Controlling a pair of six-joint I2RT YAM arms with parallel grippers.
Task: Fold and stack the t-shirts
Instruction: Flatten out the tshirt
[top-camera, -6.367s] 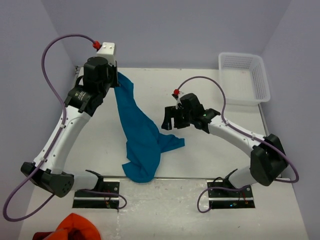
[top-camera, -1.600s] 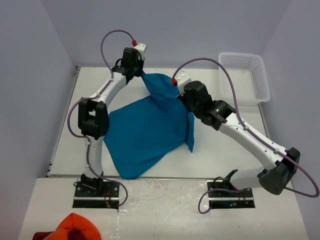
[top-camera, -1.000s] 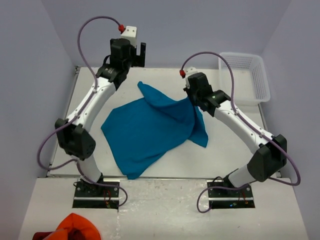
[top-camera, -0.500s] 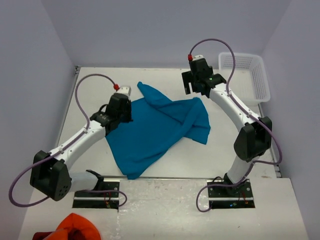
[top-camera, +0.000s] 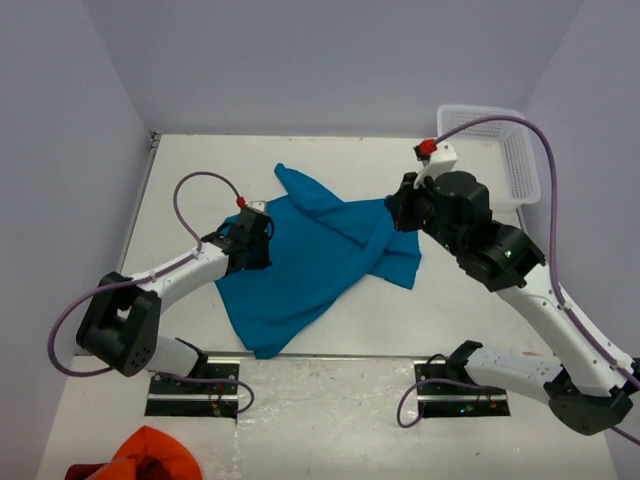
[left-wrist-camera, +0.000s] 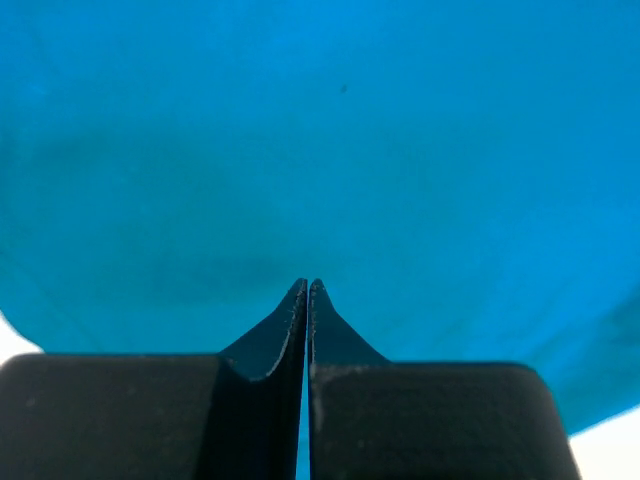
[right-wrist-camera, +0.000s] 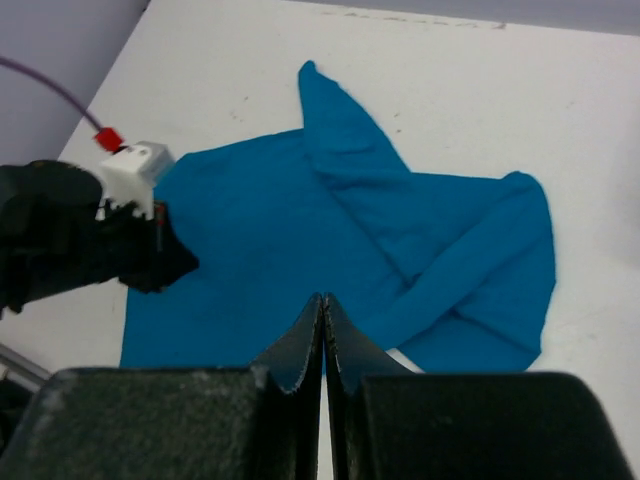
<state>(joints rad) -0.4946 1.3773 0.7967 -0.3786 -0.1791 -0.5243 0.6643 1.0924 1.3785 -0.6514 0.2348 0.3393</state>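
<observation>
A teal-blue t-shirt (top-camera: 310, 255) lies loosely spread on the white table (top-camera: 200, 180). One pointed part reaches toward the back, and its right side is doubled over itself. My left gripper (top-camera: 262, 245) is low over the shirt's left part. In the left wrist view its jaws (left-wrist-camera: 305, 285) are shut, smooth teal cloth (left-wrist-camera: 320, 140) fills the view behind them, and no fold shows between the tips. My right gripper (top-camera: 395, 212) hangs high over the shirt's right edge. It is shut and empty (right-wrist-camera: 322, 297), looking down on the shirt (right-wrist-camera: 300, 230) and the left gripper (right-wrist-camera: 180, 265).
A white slatted basket (top-camera: 510, 150) stands at the back right corner. A bunched orange-red cloth (top-camera: 150, 455) lies at the front left, nearer than the arm bases. Lilac walls close in the table on three sides.
Both grippers let go of the shirt, which settled flat. In the last half second the right arm pulled back from the far side and rose, and the left gripper edged nearer along the shirt's left part.
</observation>
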